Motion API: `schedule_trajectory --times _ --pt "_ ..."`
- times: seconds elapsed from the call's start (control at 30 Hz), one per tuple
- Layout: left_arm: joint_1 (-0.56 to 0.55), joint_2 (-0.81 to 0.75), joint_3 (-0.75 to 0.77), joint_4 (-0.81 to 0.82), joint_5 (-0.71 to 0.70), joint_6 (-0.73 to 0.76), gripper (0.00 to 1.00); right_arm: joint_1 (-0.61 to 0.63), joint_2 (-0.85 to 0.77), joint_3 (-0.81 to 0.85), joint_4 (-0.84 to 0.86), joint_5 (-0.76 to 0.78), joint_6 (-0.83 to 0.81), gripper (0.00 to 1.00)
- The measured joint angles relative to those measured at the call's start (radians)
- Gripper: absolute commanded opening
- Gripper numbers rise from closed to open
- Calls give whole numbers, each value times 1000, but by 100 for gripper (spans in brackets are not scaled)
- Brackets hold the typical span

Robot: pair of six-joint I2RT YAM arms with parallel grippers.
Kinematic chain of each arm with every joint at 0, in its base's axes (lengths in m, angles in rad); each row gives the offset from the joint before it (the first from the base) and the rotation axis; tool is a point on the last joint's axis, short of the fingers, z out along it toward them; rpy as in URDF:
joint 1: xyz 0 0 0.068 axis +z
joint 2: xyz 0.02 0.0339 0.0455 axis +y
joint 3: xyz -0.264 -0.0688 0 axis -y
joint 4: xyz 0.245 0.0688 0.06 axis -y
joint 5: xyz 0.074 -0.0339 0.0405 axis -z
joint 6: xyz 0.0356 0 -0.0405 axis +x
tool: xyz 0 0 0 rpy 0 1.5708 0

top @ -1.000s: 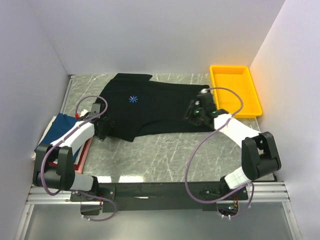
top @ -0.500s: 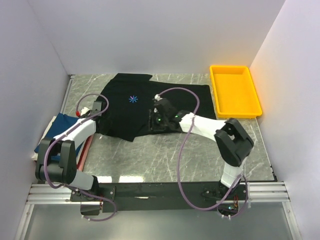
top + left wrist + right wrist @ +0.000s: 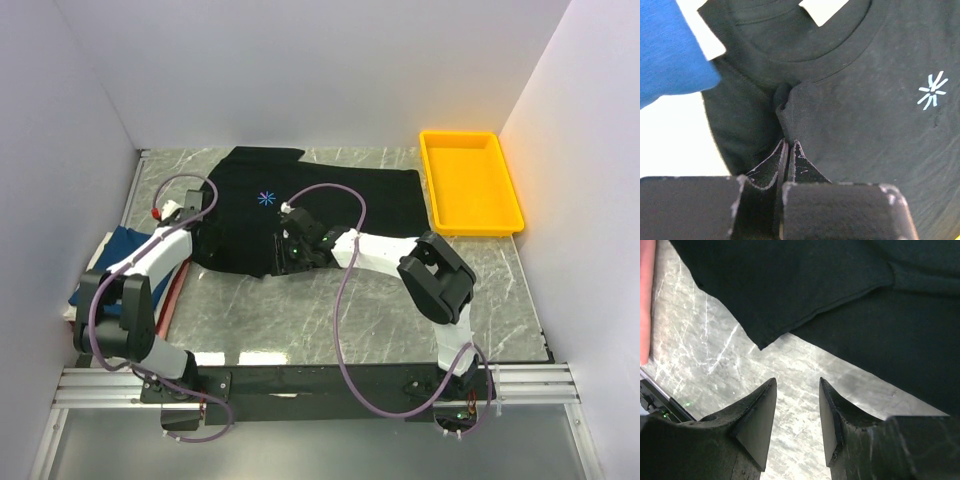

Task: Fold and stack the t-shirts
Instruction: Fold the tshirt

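From above, one black t-shirt (image 3: 330,205) lies spread on the marble table (image 3: 330,310). One yellow tray (image 3: 429,182) sits near its right end, and one folded navy t-shirt (image 3: 115,250) and one red t-shirt (image 3: 172,300) lie at the left edge.

Left wrist: the left gripper (image 3: 789,145) is clenched on a pinch of black cloth by the collar.

Right wrist: the right gripper (image 3: 797,410) hangs released over bare marble just beside the hem.

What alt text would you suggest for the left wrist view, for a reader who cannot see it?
The left gripper is shut on a pinched-up fold of a black cloth t-shirt just below its collar. A small white star-shaped print shows at right, and blue cloth fills the upper left corner.
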Motion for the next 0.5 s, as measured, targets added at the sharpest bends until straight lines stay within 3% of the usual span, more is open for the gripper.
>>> schedule_trajectory --times 0.5 --pt "0 272 329 -30 26 16 1 -8 10 31 -14 35 -3 47"
